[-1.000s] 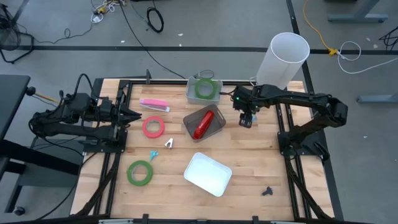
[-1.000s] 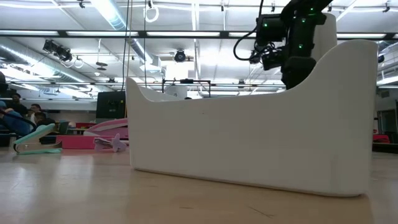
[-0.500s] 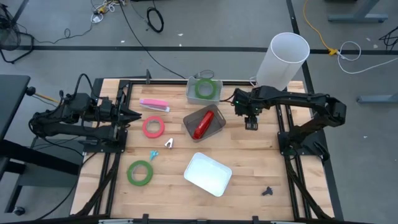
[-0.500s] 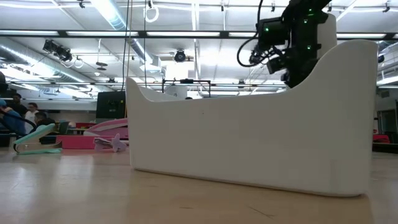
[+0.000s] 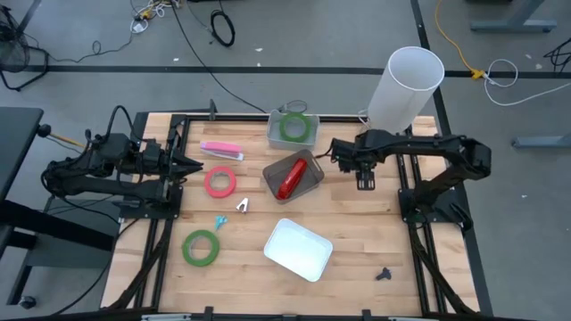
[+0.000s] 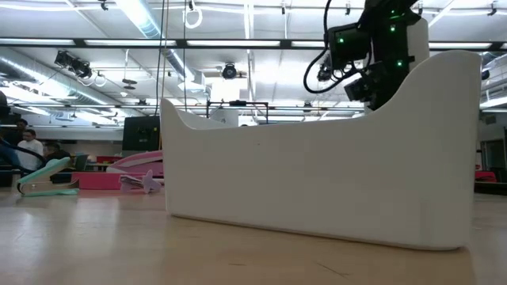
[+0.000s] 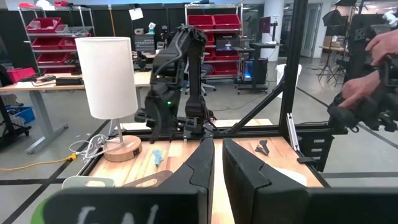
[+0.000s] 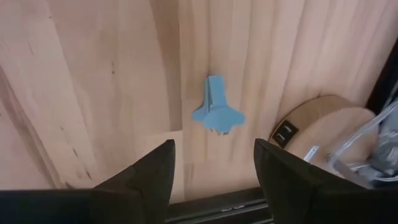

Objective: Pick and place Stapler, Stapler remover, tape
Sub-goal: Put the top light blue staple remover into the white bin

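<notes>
My right gripper is open and empty, above the table to the right of the mesh bin that holds the red stapler. In its wrist view the fingers point down at a blue stapler remover lying flat on the wood. My left gripper waits shut at the table's left. A pink stapler, a red-pink tape roll, a green tape roll and two small stapler removers lie flat on the table. Another green roll lies in a clear tray.
A white tray stands at the near middle and fills the low view. A white lamp stands at the far right, its wooden base close to the blue remover. A small dark piece lies near the front right.
My right gripper has gone a little toward the table's right and near edges, turning about as it went. It stays open and empty.
</notes>
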Controlling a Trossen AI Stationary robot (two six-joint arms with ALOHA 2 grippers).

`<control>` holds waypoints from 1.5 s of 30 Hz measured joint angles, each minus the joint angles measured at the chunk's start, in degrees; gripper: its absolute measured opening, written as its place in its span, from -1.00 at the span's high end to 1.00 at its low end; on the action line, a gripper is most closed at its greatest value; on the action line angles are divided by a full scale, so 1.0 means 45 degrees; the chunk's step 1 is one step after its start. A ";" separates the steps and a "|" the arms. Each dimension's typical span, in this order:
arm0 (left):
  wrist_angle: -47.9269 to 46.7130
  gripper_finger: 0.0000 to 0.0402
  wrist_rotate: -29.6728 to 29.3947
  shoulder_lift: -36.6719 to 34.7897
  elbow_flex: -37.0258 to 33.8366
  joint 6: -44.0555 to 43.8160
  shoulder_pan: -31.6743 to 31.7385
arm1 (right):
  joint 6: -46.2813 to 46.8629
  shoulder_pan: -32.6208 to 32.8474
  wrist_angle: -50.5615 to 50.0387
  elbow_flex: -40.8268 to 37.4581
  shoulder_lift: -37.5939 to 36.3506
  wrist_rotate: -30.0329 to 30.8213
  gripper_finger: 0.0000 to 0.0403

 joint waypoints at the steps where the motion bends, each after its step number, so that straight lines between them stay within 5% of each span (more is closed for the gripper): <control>1: -0.0005 0.83 0.0001 0.0000 0.0000 0.0000 0.0000 | 0.0078 0.0177 0.0001 0.0000 0.0000 0.0073 -0.09; 17: 0.0000 0.83 0.0002 0.0000 0.0000 0.0000 0.0003 | 0.0073 0.1397 0.1092 -0.1511 -0.1969 0.1091 -0.08; 23: 0.0000 0.83 0.0002 0.0000 0.0000 0.0000 0.0005 | -0.1449 0.1659 0.1272 -0.1515 -0.1998 0.2002 -0.01; 31: 0.0000 0.83 0.0001 -0.0001 0.0000 0.0000 0.0000 | -0.1936 0.1755 0.2196 -0.2008 -0.1444 0.1503 0.03; 45: 0.0000 0.83 0.0001 -0.0001 0.0000 0.0000 0.0005 | -0.2258 0.0544 0.2947 -0.3294 -0.0422 0.2039 -0.37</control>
